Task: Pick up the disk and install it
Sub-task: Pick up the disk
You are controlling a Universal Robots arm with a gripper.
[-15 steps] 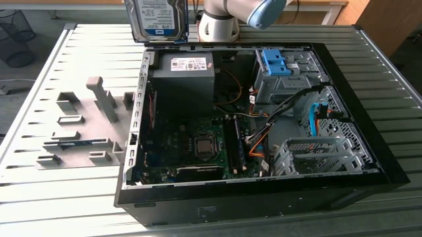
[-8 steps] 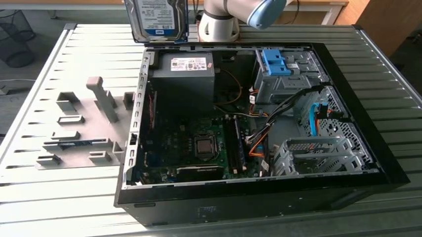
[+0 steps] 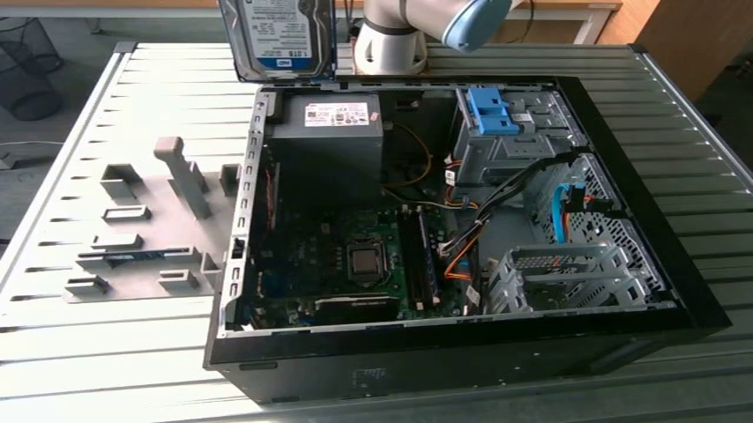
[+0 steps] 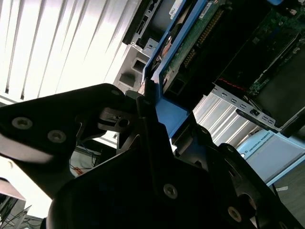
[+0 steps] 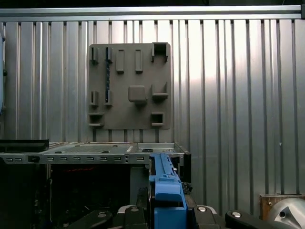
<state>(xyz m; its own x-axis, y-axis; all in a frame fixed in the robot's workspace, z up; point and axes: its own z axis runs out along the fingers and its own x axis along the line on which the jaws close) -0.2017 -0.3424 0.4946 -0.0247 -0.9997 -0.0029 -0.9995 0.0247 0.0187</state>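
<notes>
My black gripper [image 4: 147,102] is clamped shut on the blue frame of the disk [image 3: 279,35], holding it upright in the air just past the open computer case [image 3: 471,361], at the exterior view's top.

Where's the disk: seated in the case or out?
Out. In the exterior view the disk stands upright above the far rim of the open case, label showing, not in any bay.

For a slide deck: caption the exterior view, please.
Disk held upright beside the arm, just beyond the open computer case.
</notes>
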